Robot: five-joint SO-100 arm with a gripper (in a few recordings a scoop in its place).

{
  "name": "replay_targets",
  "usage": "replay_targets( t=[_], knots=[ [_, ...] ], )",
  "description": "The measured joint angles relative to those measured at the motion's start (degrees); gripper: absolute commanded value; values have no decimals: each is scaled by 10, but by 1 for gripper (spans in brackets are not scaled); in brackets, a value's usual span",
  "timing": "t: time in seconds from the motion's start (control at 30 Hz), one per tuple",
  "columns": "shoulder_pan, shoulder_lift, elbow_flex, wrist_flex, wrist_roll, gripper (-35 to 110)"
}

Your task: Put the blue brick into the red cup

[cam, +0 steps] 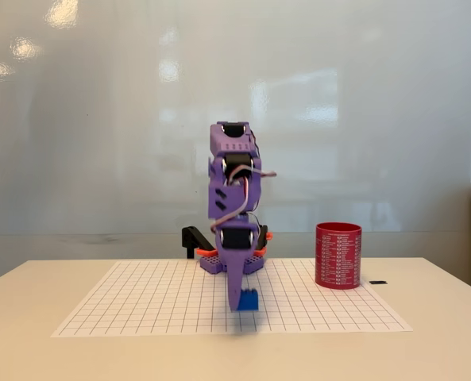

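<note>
Tool [241,300] grips the blue brick [249,301], partly hiding it above the grid sheet [140,302]; red cup [338,255] well right

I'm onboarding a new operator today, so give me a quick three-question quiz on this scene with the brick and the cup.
1. True or false: the blue brick is already inside the red cup.
2. In the fixed view, the red cup stands on which side of the arm: A left, B right, C directly in front?
3. Fill in: the gripper points ____ at the gridded sheet, holding the brick.

Key: 1 false, the brick is low over the sheet at the gripper's tip; 2 B; 3 down.
</note>
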Motion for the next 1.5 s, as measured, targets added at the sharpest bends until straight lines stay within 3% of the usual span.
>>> replay_targets(
  t=[0.27,0.47,0.73,1.03,1.23,1.5],
  knots=[
    [-5,207,-7,3,-81,-1],
    [-99,381,-22,114,-105,-1],
    [-300,460,-23,258,-31,-1],
    [-518,511,-23,338,82,-1],
    [-652,497,-23,345,153,-1],
    [-667,498,71,279,182,-1]
  ],
)
